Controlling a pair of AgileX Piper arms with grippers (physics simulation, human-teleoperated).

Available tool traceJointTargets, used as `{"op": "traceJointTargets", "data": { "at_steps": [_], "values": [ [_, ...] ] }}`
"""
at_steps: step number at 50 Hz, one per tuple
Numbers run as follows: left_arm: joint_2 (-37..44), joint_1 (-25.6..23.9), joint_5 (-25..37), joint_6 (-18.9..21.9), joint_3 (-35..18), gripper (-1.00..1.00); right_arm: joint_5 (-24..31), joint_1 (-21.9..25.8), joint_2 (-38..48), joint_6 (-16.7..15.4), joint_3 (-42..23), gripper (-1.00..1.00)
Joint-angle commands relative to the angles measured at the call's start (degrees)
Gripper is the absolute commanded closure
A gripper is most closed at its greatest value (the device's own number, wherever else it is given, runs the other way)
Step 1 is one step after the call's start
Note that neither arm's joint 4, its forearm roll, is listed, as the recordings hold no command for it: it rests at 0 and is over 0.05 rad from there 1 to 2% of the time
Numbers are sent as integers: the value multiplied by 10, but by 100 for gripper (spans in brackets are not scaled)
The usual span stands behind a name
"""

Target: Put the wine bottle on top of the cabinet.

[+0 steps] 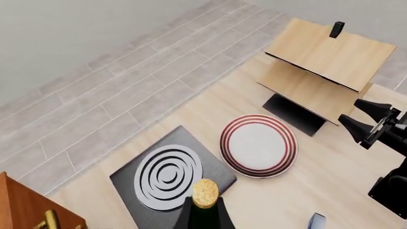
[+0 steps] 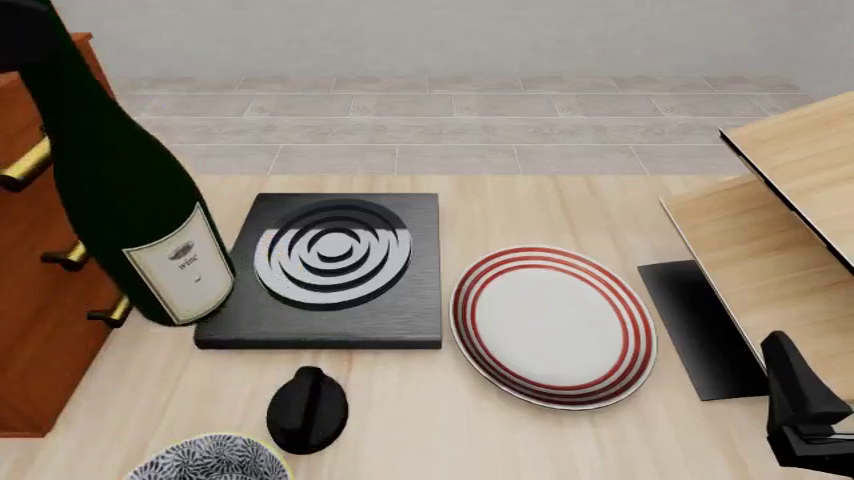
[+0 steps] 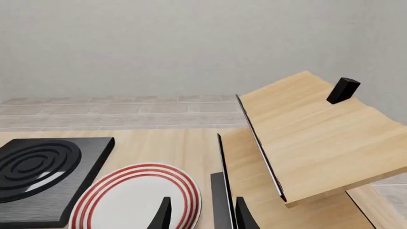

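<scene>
The wine bottle [image 2: 127,190], smooth dark green glass, stood raised before the reddish wooden cabinet [image 2: 40,300], neck up, tilting slightly left, cork topmost. Whether the left gripper clenched it could not be told. One red-ringed plate [image 2: 554,325] lay flat. The right gripper [image 3: 202,215] stood parted.

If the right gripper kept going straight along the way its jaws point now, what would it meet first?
Probably the pale wooden shelf unit: in the right wrist view the right gripper points along the black edge of its lower board, with the red-rimmed plate just beside that line. Depth is unclear, so it might graze the plate's rim instead.
</scene>
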Motion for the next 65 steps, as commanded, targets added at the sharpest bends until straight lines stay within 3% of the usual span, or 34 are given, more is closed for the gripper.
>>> {"op": "traceJointTargets", "data": {
  "at_steps": [1, 26, 41, 44, 52, 65],
  "values": [
    [16, 22, 12, 18, -37, 100, 0, 0, 0, 0, 0, -100],
    [74, 81, 53, 27, -145, 100, 1, 0, 0, 0, -2, -100],
    [117, 129, 54, 35, -168, 100, 2, 0, 1, 0, -2, -100],
    [118, 144, 52, 54, -154, 100, 1, 0, 1, 1, -2, -100],
    [149, 175, 72, 49, -222, 100, 2, 0, 1, 0, -2, -100],
    [180, 210, 86, 40, -283, 100, 3, 0, 1, 1, -3, -100]
  ]
}}
